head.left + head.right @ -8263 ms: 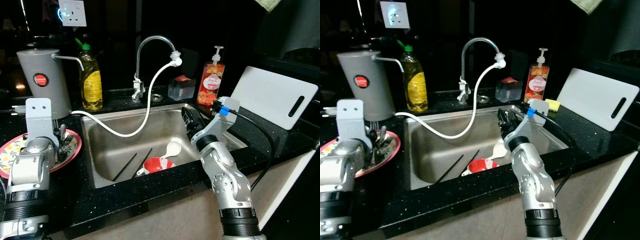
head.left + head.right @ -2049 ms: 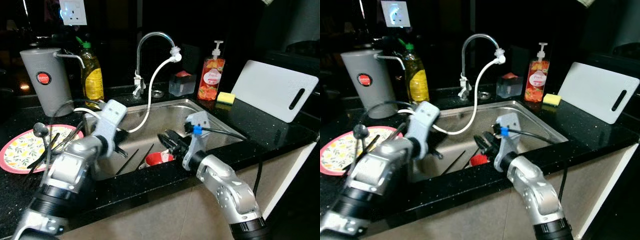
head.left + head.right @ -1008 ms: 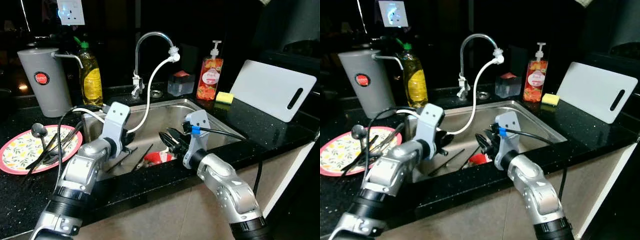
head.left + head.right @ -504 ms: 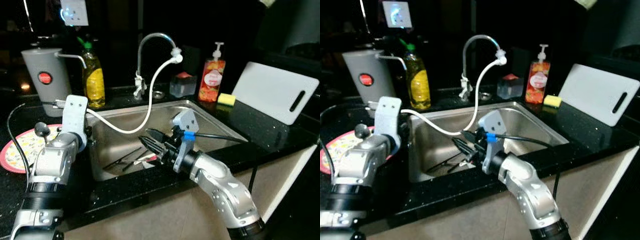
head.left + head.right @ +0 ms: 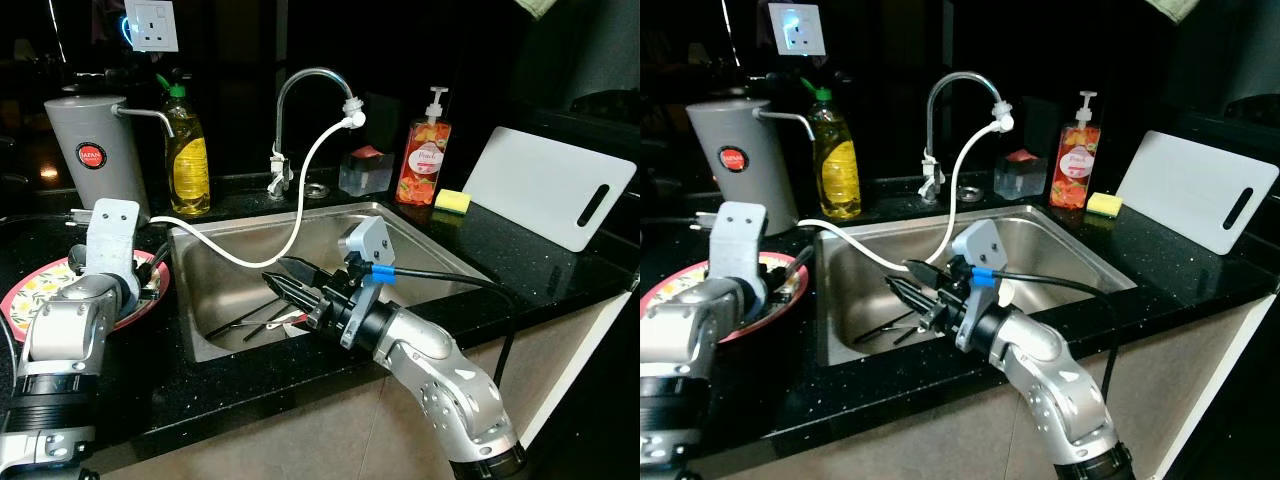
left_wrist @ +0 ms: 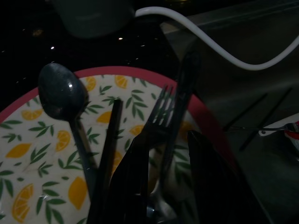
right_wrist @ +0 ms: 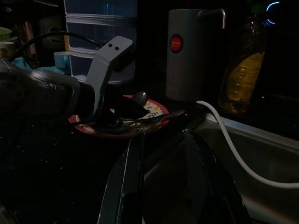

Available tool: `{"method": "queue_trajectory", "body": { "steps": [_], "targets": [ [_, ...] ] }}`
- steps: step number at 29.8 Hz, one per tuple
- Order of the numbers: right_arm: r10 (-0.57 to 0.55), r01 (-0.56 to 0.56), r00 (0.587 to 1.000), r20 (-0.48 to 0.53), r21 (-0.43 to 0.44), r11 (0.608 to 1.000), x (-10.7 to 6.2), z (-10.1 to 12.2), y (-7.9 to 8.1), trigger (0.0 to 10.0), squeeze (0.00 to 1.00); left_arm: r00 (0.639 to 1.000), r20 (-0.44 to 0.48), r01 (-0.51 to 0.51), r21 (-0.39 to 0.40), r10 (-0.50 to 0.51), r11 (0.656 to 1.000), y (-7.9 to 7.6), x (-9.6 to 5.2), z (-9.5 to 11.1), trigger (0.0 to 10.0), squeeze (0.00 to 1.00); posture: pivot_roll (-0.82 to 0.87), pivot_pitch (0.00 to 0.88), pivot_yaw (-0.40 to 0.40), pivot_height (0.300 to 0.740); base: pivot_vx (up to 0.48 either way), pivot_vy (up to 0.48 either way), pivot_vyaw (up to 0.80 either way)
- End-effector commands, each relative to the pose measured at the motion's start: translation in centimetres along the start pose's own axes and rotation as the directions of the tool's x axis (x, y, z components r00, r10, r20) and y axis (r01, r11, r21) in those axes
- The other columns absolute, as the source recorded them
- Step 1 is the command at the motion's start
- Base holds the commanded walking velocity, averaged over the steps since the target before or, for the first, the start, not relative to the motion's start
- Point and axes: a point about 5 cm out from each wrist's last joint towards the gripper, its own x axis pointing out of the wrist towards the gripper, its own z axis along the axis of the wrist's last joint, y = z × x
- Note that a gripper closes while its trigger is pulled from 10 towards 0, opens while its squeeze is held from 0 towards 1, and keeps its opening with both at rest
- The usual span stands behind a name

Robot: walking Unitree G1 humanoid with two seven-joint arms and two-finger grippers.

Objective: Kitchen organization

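The red-rimmed lemon plate (image 5: 30, 290) sits on the black table just left of the sink (image 5: 420, 235) and already carries a dark spoon (image 6: 63, 95), a fork (image 6: 161, 114) and a black chopstick (image 6: 110, 140). The left gripper (image 6: 170, 179) hovers over that plate, its jaws spread with nothing between them. More is left, as I judge it: two chopsticks (image 5: 240, 320) and a pale ladle (image 5: 290, 317) lie on the sink floor. The right gripper (image 5: 285, 283) hangs above the sink, aimed toward the plate, jaws parted and empty. Behind the sink stand a grey kettle (image 5: 95, 150), a yellow soap bottle (image 5: 186, 160), the tap (image 5: 300, 90) with its white hose (image 5: 290, 215) and a red dispenser (image 5: 422, 165); right of it leans a white cutting board (image 5: 545, 190). The room is dark.
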Motion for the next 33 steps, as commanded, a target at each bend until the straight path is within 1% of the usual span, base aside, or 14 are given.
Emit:
{"method": "queue_trajectory", "body": {
  "steps": [1, 9, 15, 17, 18, 19, 21, 22, 23, 26, 27, 30, 32, 33],
  "targets": [
    [0.001, -0.001, 1.000, 0.012, 0.011, 1.000, -0.2, 0.2, 0.1, 10.0, 0.00, 1.000, -0.024, 0.001, -0.016, -0.001, 1.000, 0.5, -0.1, -0.3, 10.0, 0.00, -0.03, 0.000, -0.049, 0.740, 0.000, 0.000, 0.00],
    [-0.006, 0.006, 1.000, 0.017, 0.016, 1.000, -0.2, 0.1, 0.1, 10.0, 0.00, 1.000, -0.022, 0.015, -0.033, -0.016, 0.999, 0.8, -0.1, -0.2, 10.0, 0.00, -0.03, 0.000, -0.045, 0.740, 0.000, 0.000, 0.00],
    [-0.016, 0.016, 1.000, 0.020, 0.014, 1.000, -0.2, 0.2, 0.0, 10.0, 0.00, 0.998, -0.042, 0.037, -0.067, -0.040, 0.997, 0.8, 0.3, -0.7, 10.0, 0.00, -0.04, 0.000, -0.044, 0.740, 0.000, 0.000, 0.00],
    [-0.026, 0.026, 0.999, 0.024, 0.015, 1.000, -0.3, 0.3, -0.1, 10.0, 0.00, 1.000, 0.020, -0.005, -0.024, 0.006, 1.000, 0.8, 0.3, -0.2, 10.0, 0.00, -0.04, 0.000, -0.046, 0.740, 0.000, 0.000, 0.00],
    [-0.026, 0.026, 0.999, 0.024, 0.015, 1.000, -0.3, 0.3, -0.1, 10.0, 0.00, 1.000, 0.020, -0.005, -0.024, 0.006, 1.000, 0.8, 0.3, -0.2, 10.0, 0.00, -0.04, 0.000, -0.046, 0.740, 0.000, 0.000, 0.00],
    [-0.031, 0.030, 0.999, 0.026, 0.016, 0.999, -0.3, 0.3, -0.1, 10.0, 0.00, 0.998, 0.051, -0.023, -0.008, 0.023, 1.000, 0.9, 0.3, 0.0, 10.0, 0.00, -0.04, 0.000, -0.046, 0.740, 0.000, 0.000, 0.00],
    [-0.080, 0.080, 0.996, 0.049, 0.018, 0.997, -0.3, 0.5, -0.5, 10.0, 0.00, 0.988, 0.150, -0.043, 0.021, 0.039, 0.999, 0.6, -0.1, 1.0, 10.0, 0.00, -0.04, 0.000, -0.047, 0.740, 0.000, 0.000, 0.00],
    [-0.080, 0.080, 0.996, 0.049, 0.018, 0.997, -0.3, 0.5, -0.5, 10.0, 0.00, 0.988, 0.150, -0.043, 0.021, 0.039, 0.999, 0.6, -0.1, 1.0, 10.0, 0.00, -0.04, 0.000, -0.047, 0.740, 0.000, 0.000, 0.00],
    [-0.211, 0.208, 0.975, 0.074, 0.052, 0.977, -0.1, 0.7, -1.8, 10.0, 0.00, 0.969, 0.245, -0.047, 0.013, 0.042, 0.999, 0.2, -0.7, 2.2, 10.0, 0.00, -0.04, 0.000, -0.052, 0.740, 0.000, 0.000, 0.00],
    [-0.262, 0.257, 0.962, 0.081, 0.066, 0.964, -0.1, 0.7, -2.3, 10.0, 0.00, 0.955, 0.290, -0.055, -0.006, 0.054, 0.998, 0.2, -1.0, 2.8, 10.0, 0.00, -0.04, 0.000, -0.053, 0.740, 0.000, 0.000, 0.00],
    [-0.298, 0.291, 0.951, 0.087, 0.081, 0.953, -0.1, 0.8, -2.7, 10.0, 0.00, 0.939, 0.335, -0.064, -0.033, 0.071, 0.997, 0.2, -1.3, 3.4, 10.0, 0.00, -0.04, 0.000, -0.054, 0.740, 0.000, 0.000, 0.00],
    [-0.334, 0.325, 0.938, 0.098, 0.097, 0.941, -0.1, 1.0, -3.1, 10.0, 0.00, 0.924, 0.371, -0.074, -0.057, 0.089, 0.996, 0.3, -1.5, 3.8, 10.0, 0.00, -0.04, 0.000, -0.056, 0.740, 0.000, 0.000, 0.00],
    [-0.398, 0.387, 0.911, 0.111, 0.108, 0.916, -0.1, 1.1, -3.6, 10.0, 0.00, 0.883, 0.458, -0.090, -0.052, 0.104, 0.995, 0.0, -2.0, 3.6, 10.0, 0.00, -0.05, 0.000, -0.061, 0.740, 0.000, 0.000, 0.00],
    [-0.428, 0.416, 0.897, 0.113, 0.112, 0.902, -0.1, 1.1, -3.9, 10.0, 0.00, 0.865, 0.494, -0.070, -0.050, 0.086, 0.996, -0.3, -2.2, 3.3, 10.0, 0.00, -0.05, 0.000, -0.069, 0.740, 0.000, 0.000, 0.00]
  ]
}}
